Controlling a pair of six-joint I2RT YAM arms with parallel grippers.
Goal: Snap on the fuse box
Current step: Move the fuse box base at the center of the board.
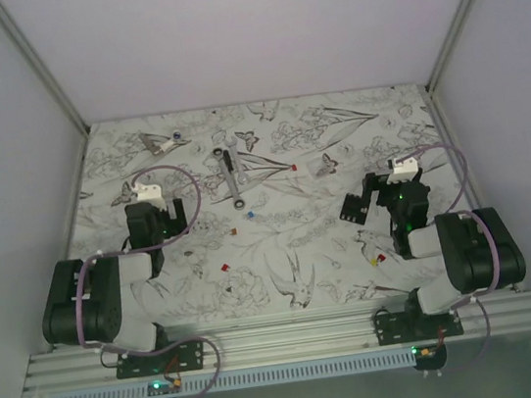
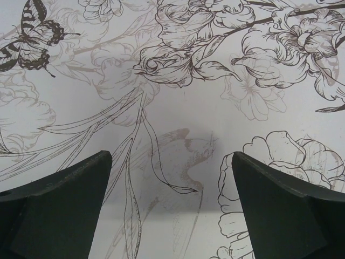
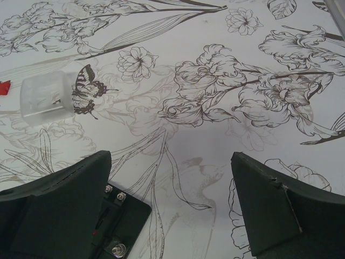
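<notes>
**Fuse box on the table, not yet gripped**

Flower-printed tabletop (image 1: 282, 246) inside white walls. Nearest, left gripper (image 2: 171, 159) over bare print, fingers spread wide, empty. Right gripper (image 3: 171, 159) likewise wide apart and empty, with the black fuse box (image 1: 353, 208) lying just beside one finger. Farther out, a translucent plastic piece (image 3: 46, 97) and loose coloured fuses (image 1: 223, 264), then a grey metal bar (image 1: 233, 179). Likely step: opening approach. Next calls for shifting the right jaws over the box and closing squarely.
</notes>
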